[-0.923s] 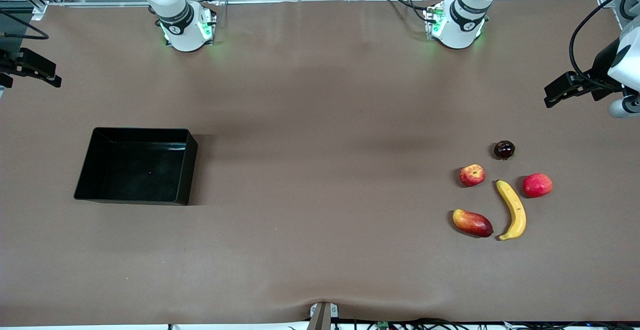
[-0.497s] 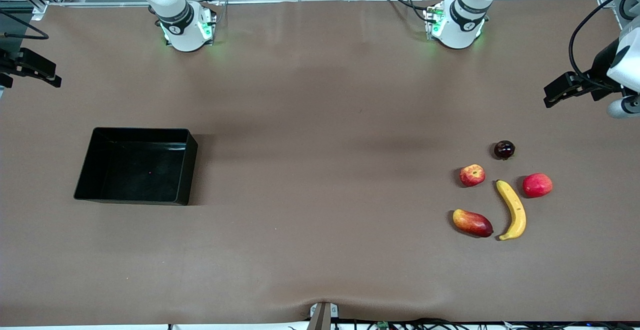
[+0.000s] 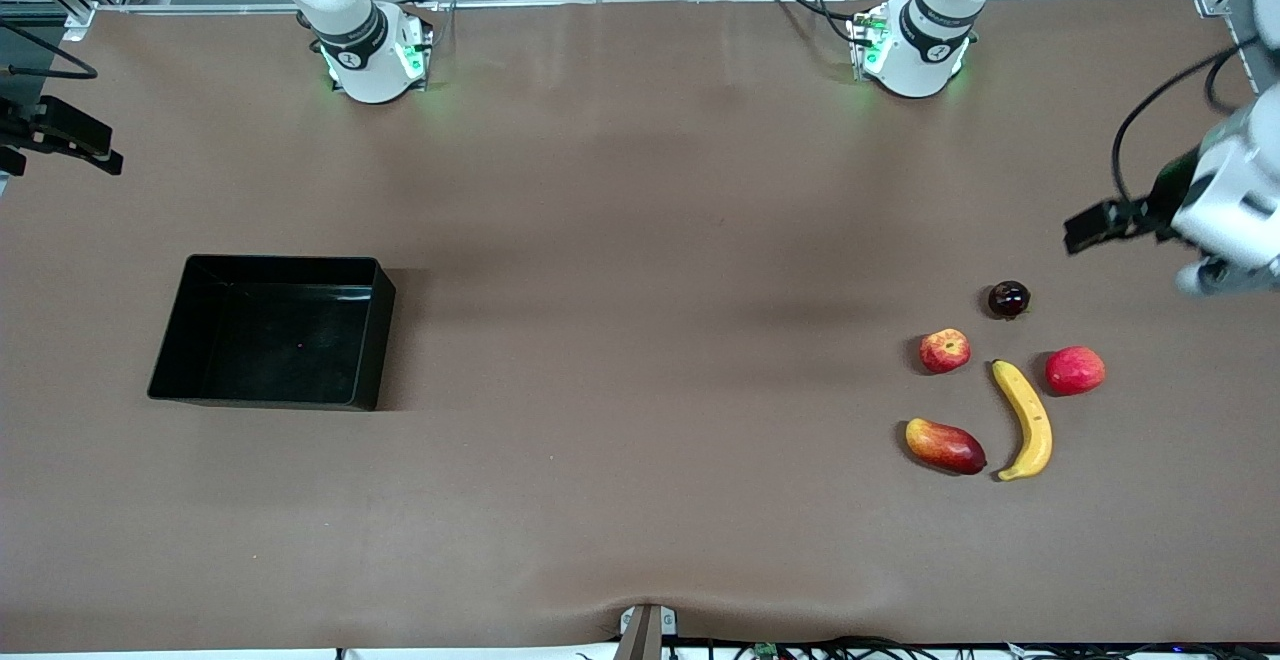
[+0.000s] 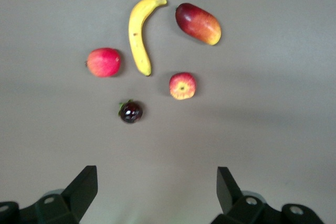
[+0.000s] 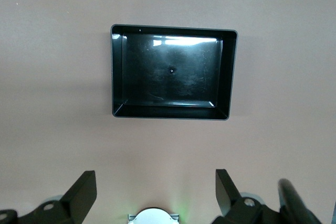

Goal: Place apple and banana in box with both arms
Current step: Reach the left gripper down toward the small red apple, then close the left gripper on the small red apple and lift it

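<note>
Left gripper [image 3: 1085, 230], jaws spread wide and empty, is hanging at the right edge of the front view over bare table above the fruit cluster; right gripper [image 3: 75, 145], also wide open, is waiting at the left edge. Apple [image 3: 945, 350] and banana [image 3: 1025, 420] are lying lower right, box [image 3: 375, 340] empty at centre-left. Judgement: descend straight onto the apple, avoiding the dark fruit [image 3: 1009, 299] just above it.

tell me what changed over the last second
The left gripper, open and empty, moved down toward the fruit, now in the air near the dark plum. The right gripper, apple, banana and box stayed put.
</note>
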Robot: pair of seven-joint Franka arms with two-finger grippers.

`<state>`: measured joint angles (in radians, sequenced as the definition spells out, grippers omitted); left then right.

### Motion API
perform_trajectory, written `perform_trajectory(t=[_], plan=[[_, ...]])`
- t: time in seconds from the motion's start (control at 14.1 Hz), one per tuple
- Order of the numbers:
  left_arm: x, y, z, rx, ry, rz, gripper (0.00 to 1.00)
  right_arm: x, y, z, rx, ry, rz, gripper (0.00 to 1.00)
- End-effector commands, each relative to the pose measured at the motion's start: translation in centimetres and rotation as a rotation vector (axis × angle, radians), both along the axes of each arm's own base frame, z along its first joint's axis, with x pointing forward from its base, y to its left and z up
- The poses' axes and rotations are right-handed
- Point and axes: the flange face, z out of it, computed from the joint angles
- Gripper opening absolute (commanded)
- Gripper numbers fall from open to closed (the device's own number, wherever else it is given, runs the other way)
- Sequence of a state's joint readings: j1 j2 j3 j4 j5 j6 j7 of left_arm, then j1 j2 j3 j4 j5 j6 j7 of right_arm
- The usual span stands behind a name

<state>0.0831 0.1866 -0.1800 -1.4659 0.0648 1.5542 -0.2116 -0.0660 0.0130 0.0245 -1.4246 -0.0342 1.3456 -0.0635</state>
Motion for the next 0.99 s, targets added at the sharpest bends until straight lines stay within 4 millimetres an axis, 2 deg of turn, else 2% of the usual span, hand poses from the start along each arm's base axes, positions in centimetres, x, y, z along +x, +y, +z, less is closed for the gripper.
perform_trajectory(t=[0.0, 0.14, 0.5, 0.64, 0.92], plan=[[3.0, -1.4, -6.3, -0.004, 0.037, -0.018, 1.00, -0.6, -0.3, 0.3, 0.013, -0.002, -0.011, 1.00], [3.6, -1.5, -11.7, -0.008, 0.056, -0.026, 1.00, -0.6, -0.3, 0.3, 0.013, -0.002, -0.011, 1.00], [1.9, -1.2, -24.6, -0.036, -0.007, -0.013, 1.00, -0.6, -0.3, 0.3, 0.013, -0.002, -0.011, 1.00], [1.1, -1.2, -27.9, -0.043, -0.007, -0.009, 1.00, -0.6, -0.3, 0.3, 0.013, -0.002, -0.011, 1.00], [-0.4, -0.4, -32.1, -0.036, -0.022, -0.012, 1.00, -0.6, -0.3, 0.3, 0.013, -0.001, -0.011, 1.00]])
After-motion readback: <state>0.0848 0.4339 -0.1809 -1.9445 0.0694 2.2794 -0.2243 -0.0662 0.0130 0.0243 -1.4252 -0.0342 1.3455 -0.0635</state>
